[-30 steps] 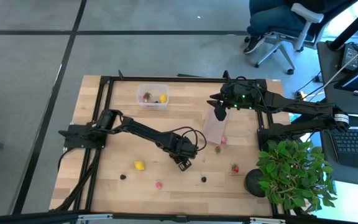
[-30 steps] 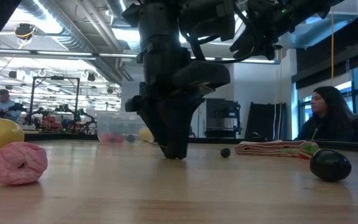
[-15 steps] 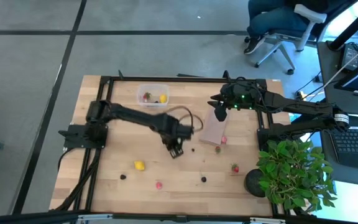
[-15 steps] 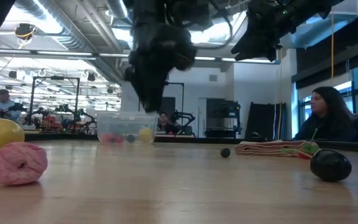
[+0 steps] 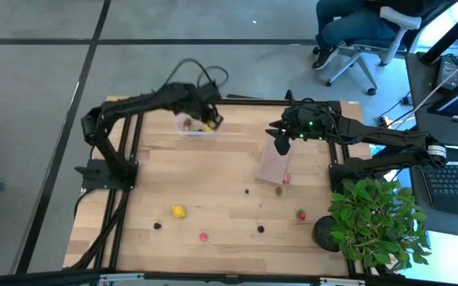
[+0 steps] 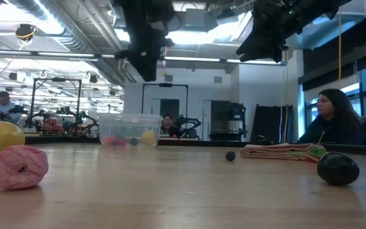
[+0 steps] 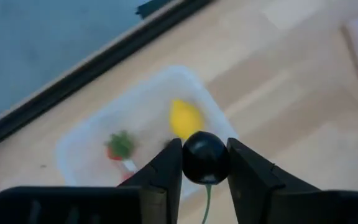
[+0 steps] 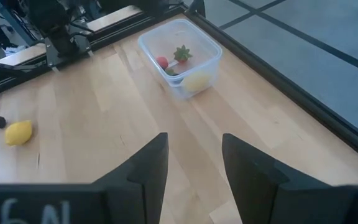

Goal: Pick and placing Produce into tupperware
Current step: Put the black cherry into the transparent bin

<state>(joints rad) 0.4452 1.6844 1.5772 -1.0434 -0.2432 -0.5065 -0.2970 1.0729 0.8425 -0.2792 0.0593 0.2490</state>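
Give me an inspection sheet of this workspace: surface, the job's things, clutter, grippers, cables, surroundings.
Surface: wooden table, black frame.
Job's things: clear tub at the far edge, holding a lemon piece and a strawberry piece; lemon, red pieces and dark berries loose on the near half.
Clutter: folded pinkish cloth; potted plant at the right corner.
Grippers: left gripper above the tub, shut on a dark berry; right gripper open, above the cloth.
Cables: loops on the left arm.
Surroundings: seated person, office chair.
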